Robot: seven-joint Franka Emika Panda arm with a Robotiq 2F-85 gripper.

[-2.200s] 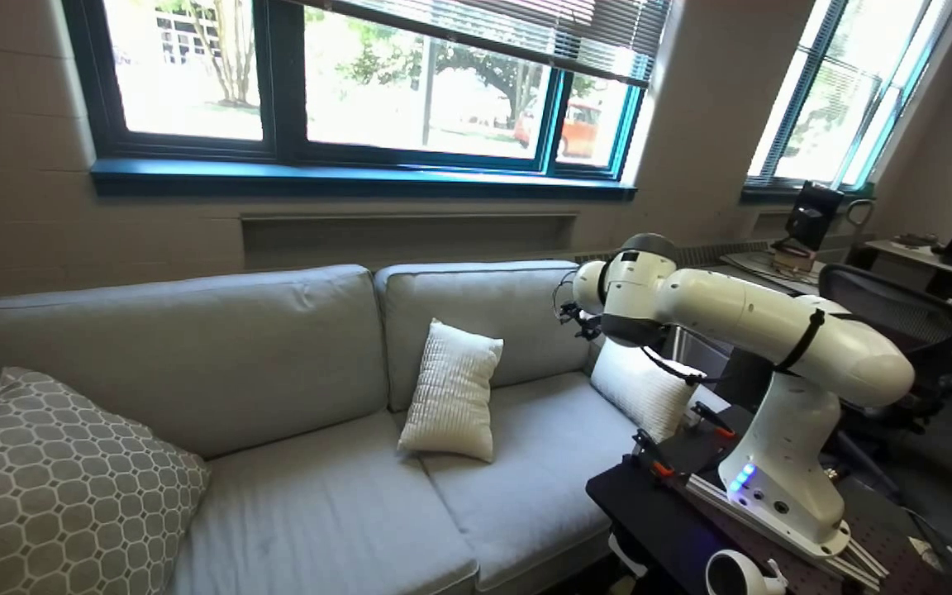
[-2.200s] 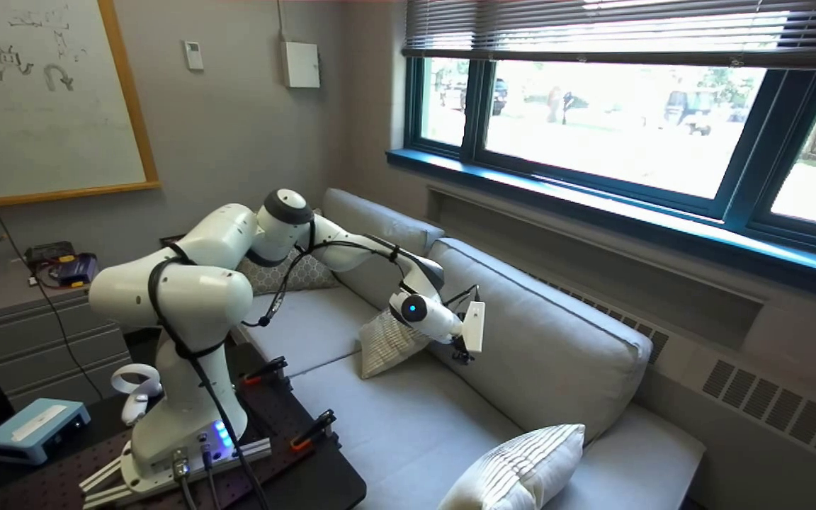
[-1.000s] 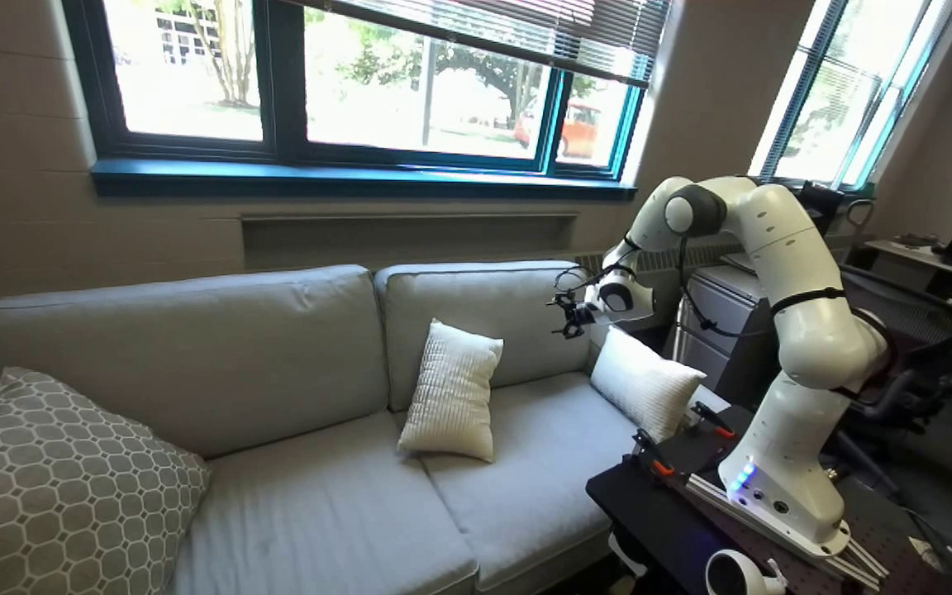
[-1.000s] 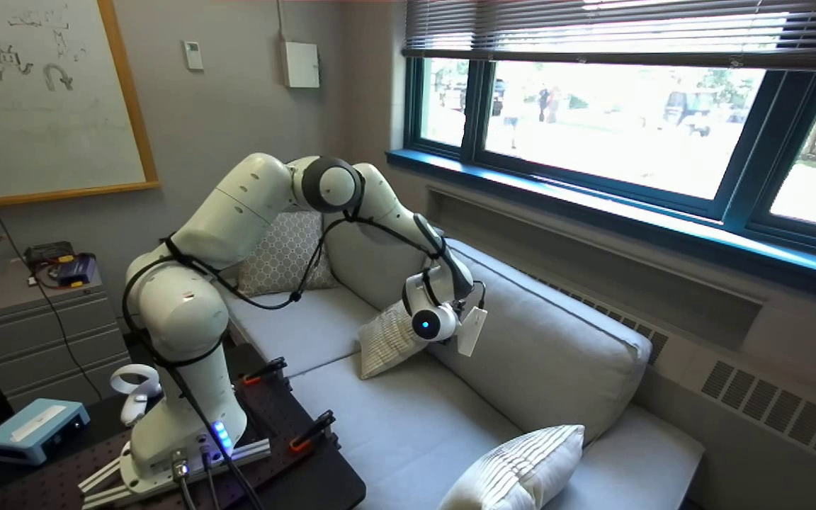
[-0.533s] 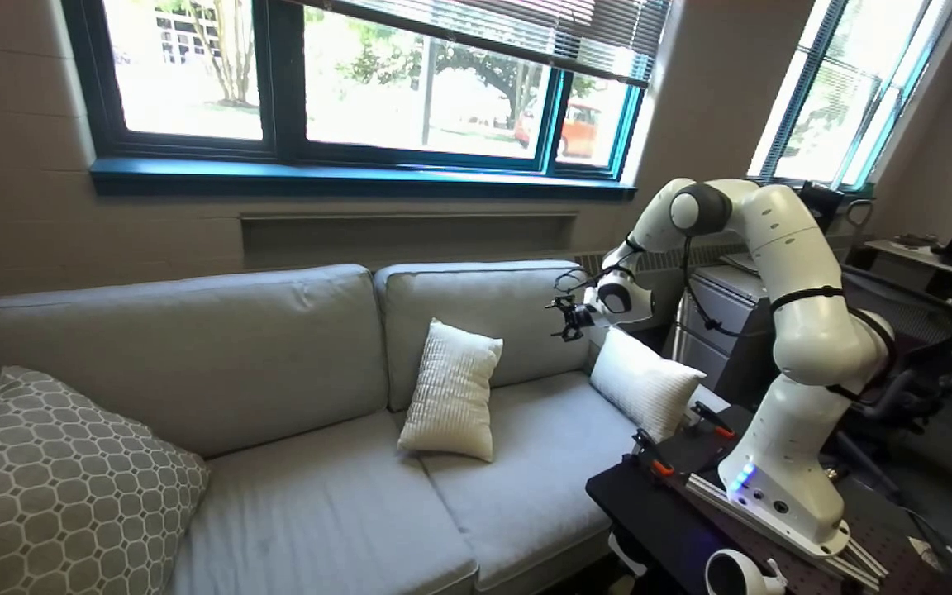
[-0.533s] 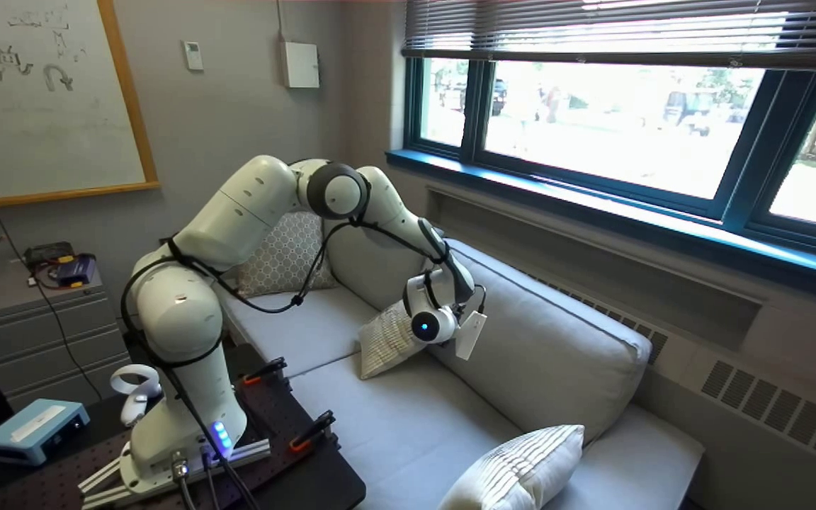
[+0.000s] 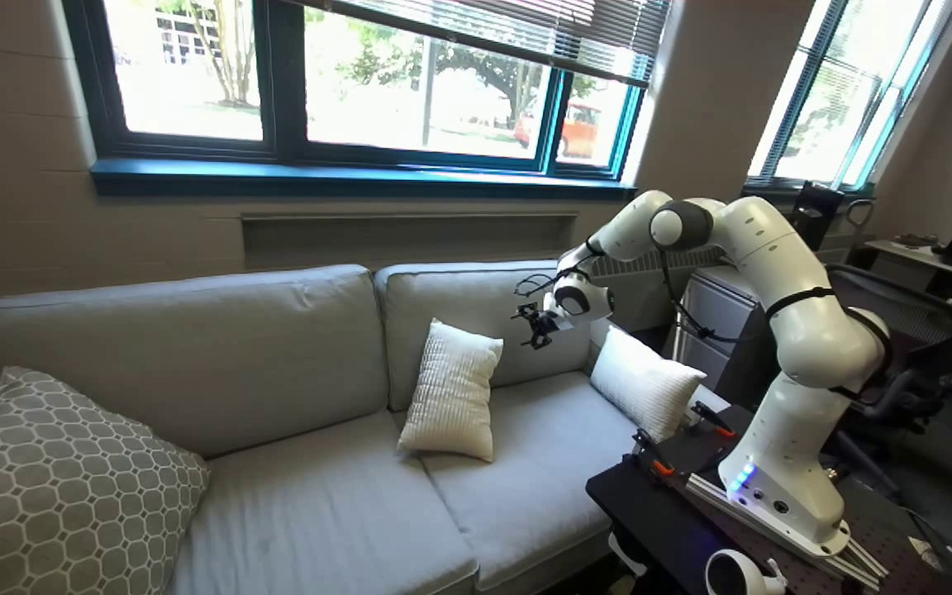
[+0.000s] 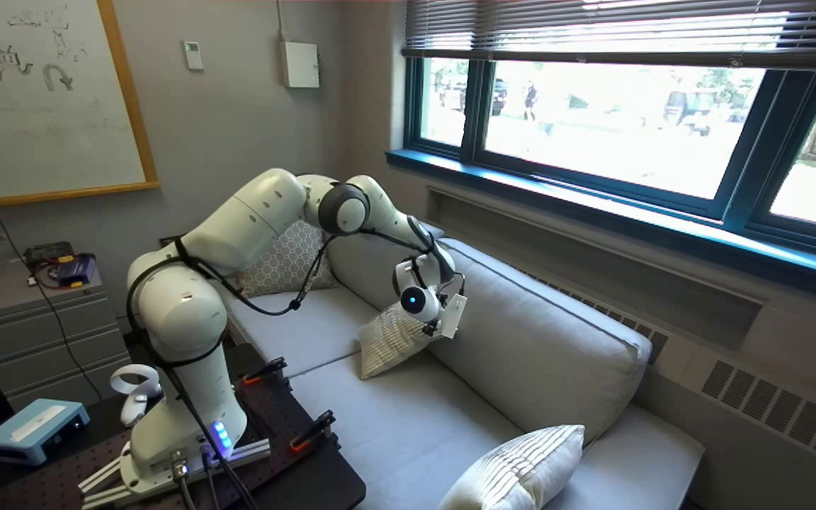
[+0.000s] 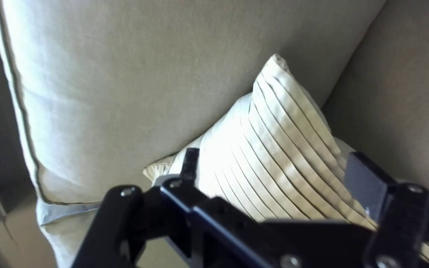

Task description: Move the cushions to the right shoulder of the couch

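Middle cushion (image 7: pixel 451 392) | ahead of spread claw (image 9: pixel 276 163) | near, apart

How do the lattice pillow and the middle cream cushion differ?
The lattice pillow is larger, grey and patterned; the middle cushion smaller, cream and pleated. The lattice pillow lies far from the end effector, the middle cushion close to it. Both rest on the couch.

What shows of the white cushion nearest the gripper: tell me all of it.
The cushion is cream-white, soft-looking fabric pleated in parallel folds, with pointed corners. It sits tilted on the seat, where the two halves meet, and leans on the backrest. Its back is hidden. The open gripper hangs near it, apparently not touching.
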